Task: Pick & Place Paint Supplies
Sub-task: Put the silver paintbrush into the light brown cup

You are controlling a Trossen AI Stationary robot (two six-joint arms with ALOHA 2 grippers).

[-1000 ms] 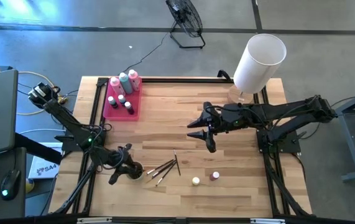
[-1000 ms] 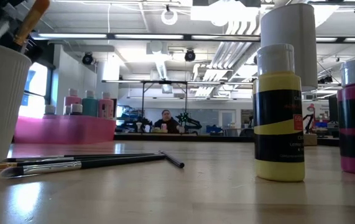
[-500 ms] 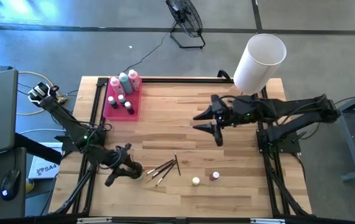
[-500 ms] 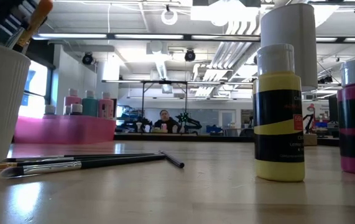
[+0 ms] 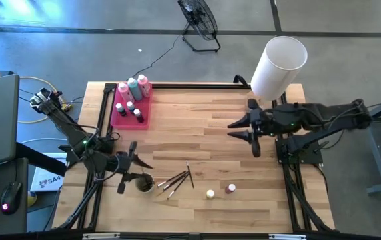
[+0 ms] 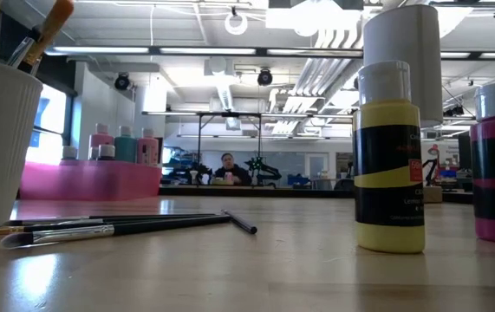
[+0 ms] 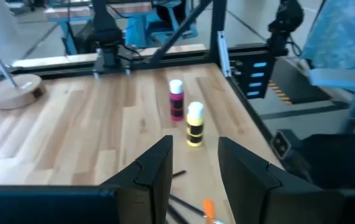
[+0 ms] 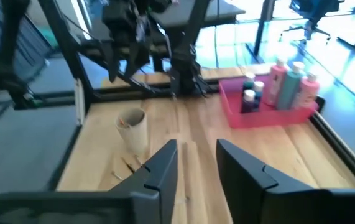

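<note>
A white ribbed cup point(image 6: 0, 139) stands near the table's front left with brushes point(image 6: 43, 26) upright in it. Several dark-handled brushes point(image 5: 177, 179) lie flat on the table beside it. A yellow paint pot point(image 5: 210, 194) and a magenta one point(image 5: 231, 189) stand to their right. The pink and teal bottles point(image 5: 133, 88) stand in the pink tray point(image 5: 120, 119) at the far left. My left gripper point(image 5: 140, 163) hangs open above the cup, holding nothing. My right gripper point(image 5: 231, 130) is open and high over the table's right half.
The big white lampshade point(image 5: 278, 63) on its round wooden base stands at the far right corner. Black frame rails run along the table's left and right edges. Bare wood lies between the tray and the right arm. A person sits far off in the room behind.
My left gripper has risen away from the cup and rolled, leaving the brushes standing in it. My right gripper has drawn back toward the table's right edge and gone a little higher.
</note>
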